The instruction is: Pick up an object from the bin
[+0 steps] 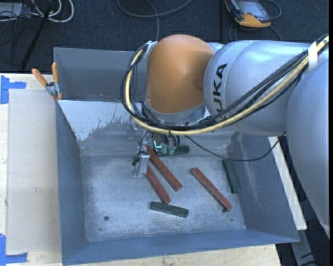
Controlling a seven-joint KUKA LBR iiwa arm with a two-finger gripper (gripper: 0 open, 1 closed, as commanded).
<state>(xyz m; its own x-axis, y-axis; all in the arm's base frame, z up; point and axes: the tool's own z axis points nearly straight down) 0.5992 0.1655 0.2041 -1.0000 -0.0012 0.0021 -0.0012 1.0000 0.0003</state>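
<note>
The claw (pixel 140 162) hung low at the upper ends of a red stick (pixel 166 174) and a second stick (pixel 157 185). Both lay just beside it, their long axes slanting away toward the view's lower right. Whether it stood wide or narrow could not be told.

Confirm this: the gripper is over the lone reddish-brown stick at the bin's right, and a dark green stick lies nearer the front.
Wrong. The camera view shows the gripper over the two reddish-brown sticks at the middle of the bin, not the lone stick.
</note>
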